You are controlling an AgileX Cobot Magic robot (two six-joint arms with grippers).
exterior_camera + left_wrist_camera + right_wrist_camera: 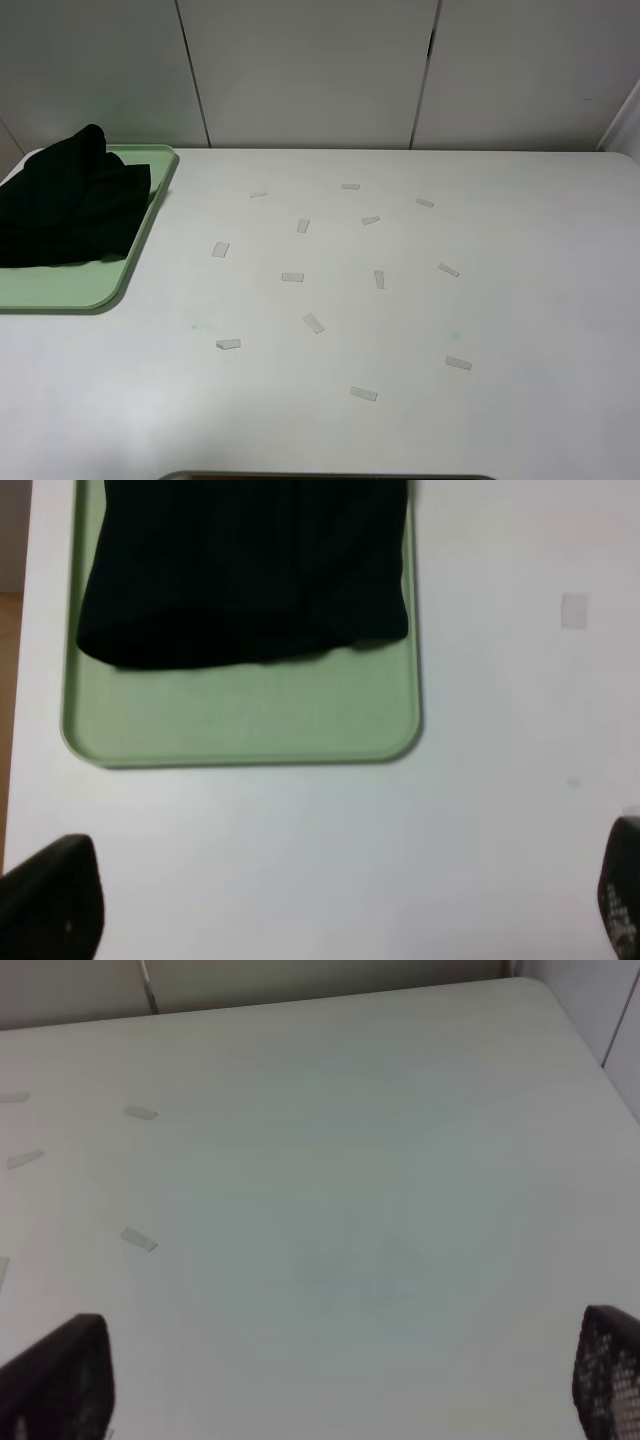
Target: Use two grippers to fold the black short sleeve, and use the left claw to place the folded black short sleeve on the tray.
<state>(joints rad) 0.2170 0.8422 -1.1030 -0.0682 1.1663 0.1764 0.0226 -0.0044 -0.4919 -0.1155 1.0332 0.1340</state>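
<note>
The black short sleeve lies bunched and folded on the pale green tray at the table's far left; neither arm shows in the high view. The left wrist view looks down on the same shirt and tray. My left gripper is open, its fingertips wide apart over bare table, short of the tray's near rim and holding nothing. My right gripper is also open, with its fingertips spread above the plain white table, away from shirt and tray.
Several small pale tape strips are scattered across the middle of the white table. Grey wall panels stand behind the table's far edge. The table's right corner shows in the right wrist view.
</note>
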